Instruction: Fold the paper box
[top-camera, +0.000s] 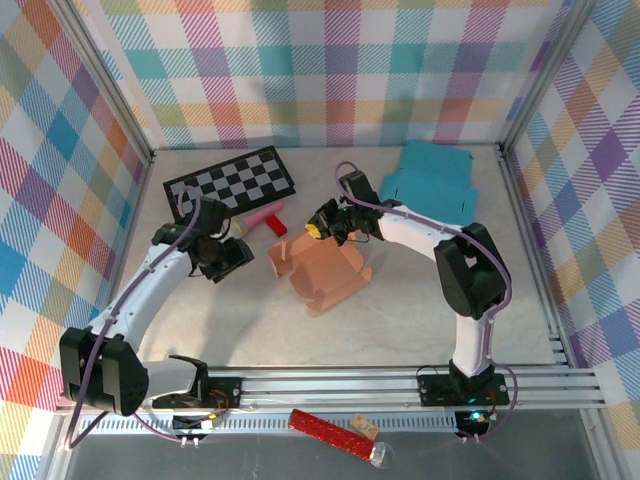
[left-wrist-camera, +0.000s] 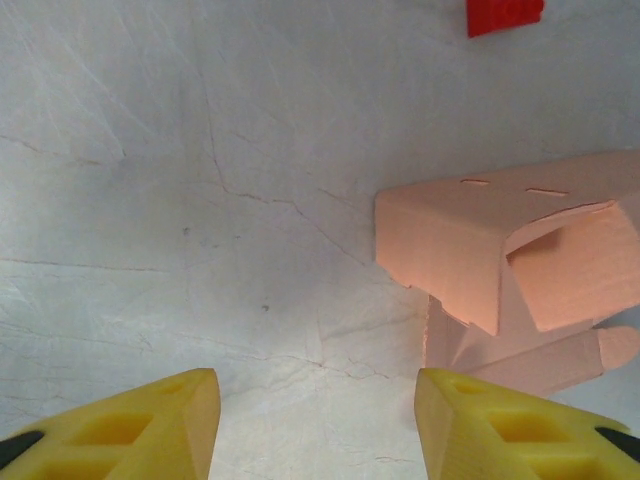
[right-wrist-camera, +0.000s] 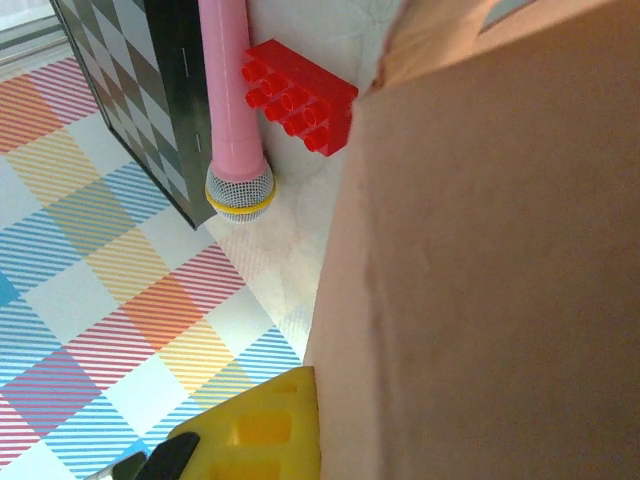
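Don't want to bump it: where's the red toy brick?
In the top view the red toy brick lies left of centre, beside the pink microphone, between the checkerboard and the paper box.

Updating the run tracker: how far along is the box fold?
Done: the peach paper box is half-formed, with some walls raised and panels creased. In hand: the right gripper is shut on its far edge, while the left gripper is open beside the box, not touching. Left: loose flaps splay outward, so tucking and closing remain.
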